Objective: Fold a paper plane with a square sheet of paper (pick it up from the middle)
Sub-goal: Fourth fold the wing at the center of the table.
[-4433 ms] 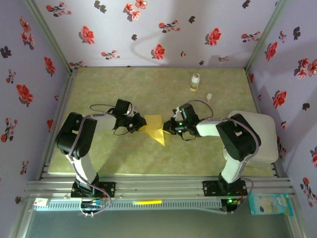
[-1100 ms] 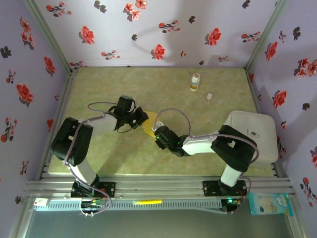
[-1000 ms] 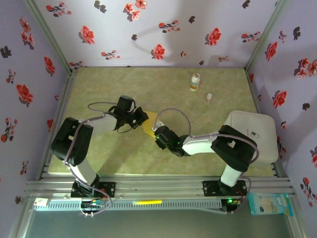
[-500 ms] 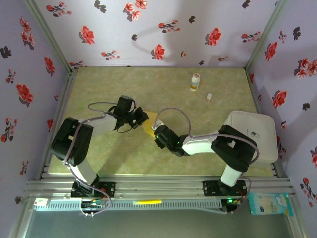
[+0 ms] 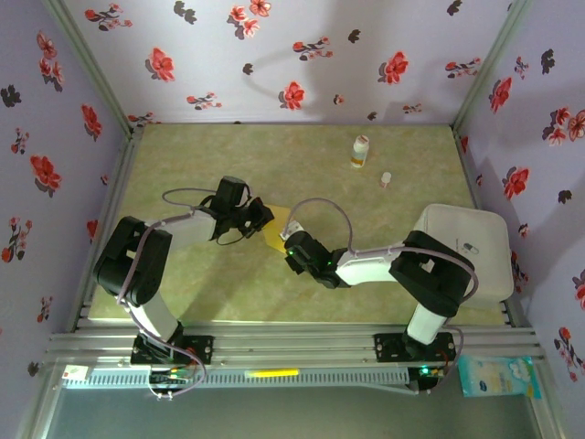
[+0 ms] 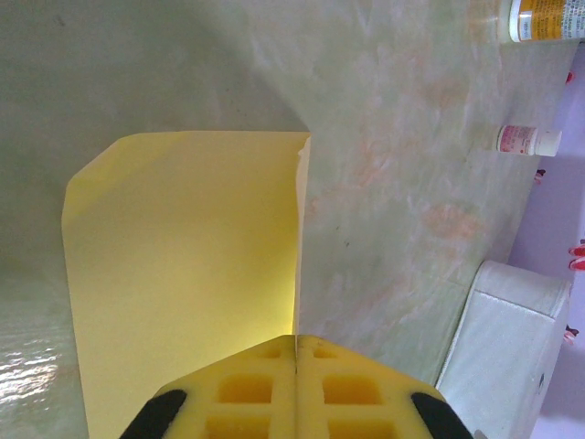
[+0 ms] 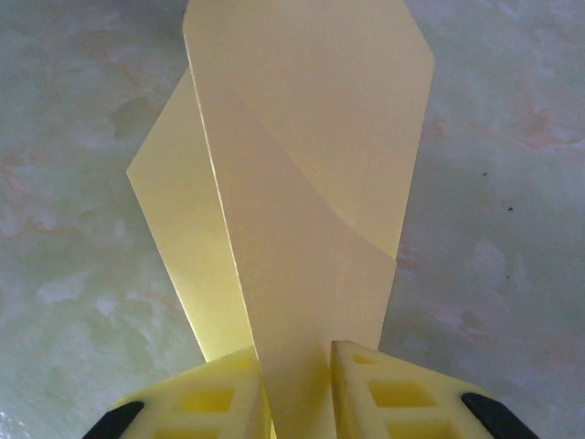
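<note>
Right gripper (image 7: 294, 366), repositioned to the near edge, is open around the square sheet of paper (image 7: 311, 137) while left gripper (image 6: 295, 343) stays clamped on it, so the next fold can begin.

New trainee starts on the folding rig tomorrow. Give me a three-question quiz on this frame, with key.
1. True or false: the paper lies flat on the table, untouched.
2. What stands near the table's far edge? A) a bottle B) a cup C) a bowl
3. Which gripper's pads show a gap with paper running between them?

Key:
1. False: the left gripper holds it.
2. A
3. Right
</note>
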